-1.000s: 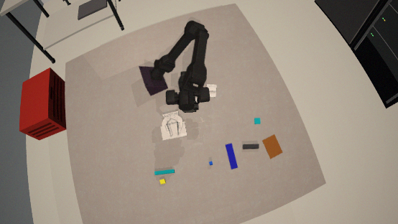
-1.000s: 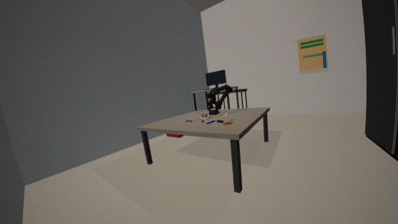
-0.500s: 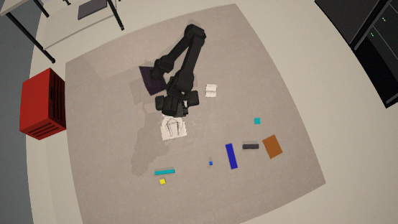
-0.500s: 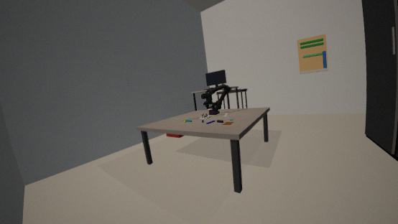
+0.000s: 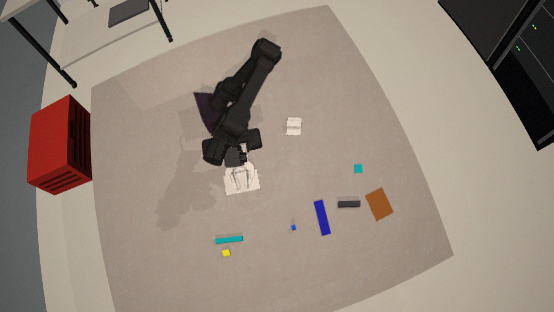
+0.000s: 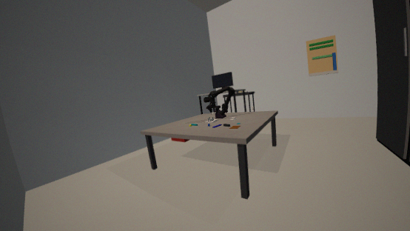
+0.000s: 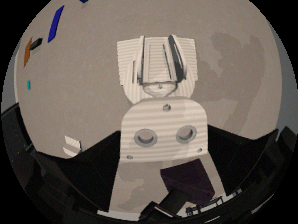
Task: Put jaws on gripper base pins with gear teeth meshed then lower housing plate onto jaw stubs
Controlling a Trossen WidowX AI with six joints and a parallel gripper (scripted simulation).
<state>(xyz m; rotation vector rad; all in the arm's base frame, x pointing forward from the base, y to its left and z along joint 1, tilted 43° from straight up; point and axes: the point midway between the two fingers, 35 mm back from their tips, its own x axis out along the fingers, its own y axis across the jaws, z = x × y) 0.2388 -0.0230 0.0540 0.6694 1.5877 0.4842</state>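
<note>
The white housing plate [image 7: 165, 117], with two ringed holes, is held by its side edges between the black fingers of my gripper [image 7: 162, 132] [image 5: 234, 149]. The gripper is shut on it, above the table near the gripper base. The white gripper base [image 5: 242, 189] [image 7: 126, 57] lies on the table just beyond the plate in the wrist view. Two jaws, a left jaw [image 7: 138, 60] and a right jaw [image 7: 178, 59], lie side by side over the base, pointing away from the plate. The plate hides the near part of the base in the wrist view. Tooth meshing cannot be made out.
A small white block [image 5: 294, 126] [image 7: 72, 145] stands right of the arm in the top view. Toward the front are a teal bar [image 5: 229, 240], yellow cube [image 5: 226, 253], blue cube [image 5: 293, 227], blue bar [image 5: 322, 217], dark bar [image 5: 349, 204], orange slab [image 5: 379, 204] and teal square [image 5: 358, 168].
</note>
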